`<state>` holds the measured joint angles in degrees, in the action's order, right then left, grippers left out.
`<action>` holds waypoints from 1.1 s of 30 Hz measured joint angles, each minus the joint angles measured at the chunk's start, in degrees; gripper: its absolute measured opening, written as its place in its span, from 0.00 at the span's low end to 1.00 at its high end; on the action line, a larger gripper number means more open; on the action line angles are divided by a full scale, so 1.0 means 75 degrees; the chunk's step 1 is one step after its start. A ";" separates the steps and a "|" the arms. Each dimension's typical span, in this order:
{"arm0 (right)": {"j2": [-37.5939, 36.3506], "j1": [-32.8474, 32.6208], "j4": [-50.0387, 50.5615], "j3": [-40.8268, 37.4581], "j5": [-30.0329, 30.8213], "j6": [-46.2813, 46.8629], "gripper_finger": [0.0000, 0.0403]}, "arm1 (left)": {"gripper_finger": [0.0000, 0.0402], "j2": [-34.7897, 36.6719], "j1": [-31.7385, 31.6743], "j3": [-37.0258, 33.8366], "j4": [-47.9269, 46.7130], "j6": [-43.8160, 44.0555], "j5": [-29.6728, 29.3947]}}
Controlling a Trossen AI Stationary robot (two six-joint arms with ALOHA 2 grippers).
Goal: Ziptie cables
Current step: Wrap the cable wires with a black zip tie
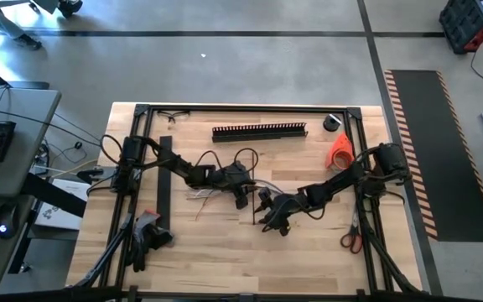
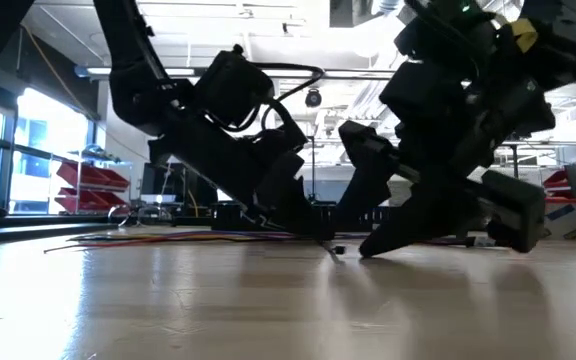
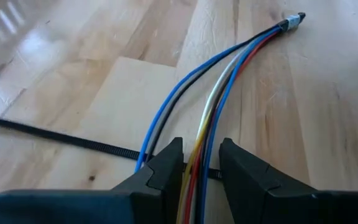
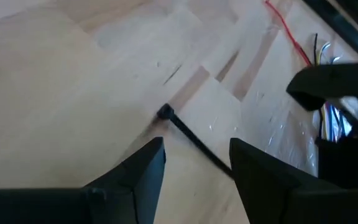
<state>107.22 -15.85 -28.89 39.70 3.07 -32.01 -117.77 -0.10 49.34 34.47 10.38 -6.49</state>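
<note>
The cables (image 3: 213, 99) are a bunch of thin flexible wires: two blue, one black, one red, one yellow and one pale. They lie on the light wooden table (image 1: 216, 252), near its middle. At their far end they come together in a small dark tip.

The left gripper (image 3: 201, 163) holds this bunch between its two dark fingers, which stand narrow around the wires. In the high view this gripper (image 1: 241, 195) is at the centre of the table, and the wires look only pale there (image 1: 204, 195); their colours show best in the left wrist view.

A thin black zip tie (image 3: 55, 138) lies flat on the wood and passes across the cables, close to the left fingers.

The right gripper (image 4: 197, 163) has its fingers apart and holds nothing. Between them, on the table, lies a thin black strand with a small square head (image 4: 182, 127). In the high view this gripper (image 1: 273, 220) is just to the right of the left one.

Only the high view shows the rest of the table: two long black strips, a slotted one across the back (image 1: 259, 132) and a plain one along the left side (image 1: 163, 180), one orange roll (image 1: 340, 151), and one pair of red-handled scissors (image 1: 351, 237) at the right edge.

The low view shows both arms down at the table, with the coloured wires (image 2: 168, 238) flat on it.
</note>
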 joint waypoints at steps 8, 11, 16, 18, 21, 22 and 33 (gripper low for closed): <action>0.0259 -0.0105 -0.0551 0.0032 0.0591 -0.0327 0.42 | 0.22 -0.0271 0.0015 0.0012 0.0261 0.0467 -0.0064; 0.0262 -0.0091 -0.0474 0.0030 0.0523 -0.0336 0.42 | 0.22 -0.0413 0.0051 0.0009 0.0475 0.0705 -0.0085; 0.0265 -0.0088 -0.0497 0.0020 0.0513 -0.0345 0.42 | 0.22 -0.0558 0.0146 0.0009 0.0591 0.1064 -0.0429; 0.0268 -0.0090 -0.0565 0.0018 0.0533 -0.0355 0.42 | 0.22 -0.0610 0.0179 0.0009 0.0648 0.1246 -0.0547; 0.0277 -0.0100 -0.0733 0.0009 0.1084 -0.0189 0.42 | 0.22 -0.0665 0.0249 0.0006 0.0808 0.1452 -0.0644; 0.0277 -0.0091 -0.0760 0.0009 0.1202 -0.0120 0.42 | 0.22 -0.0668 0.0270 0.0006 0.0818 0.1520 -0.0668; 0.0252 -0.0258 -0.0454 -0.0001 -0.0566 -0.0249 0.42 | 0.22 -0.0674 0.0382 0.0000 0.0782 0.1945 -0.1042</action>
<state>109.11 -17.79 -32.29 39.70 -1.18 -33.87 -122.83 2.76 49.34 40.34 24.97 -14.30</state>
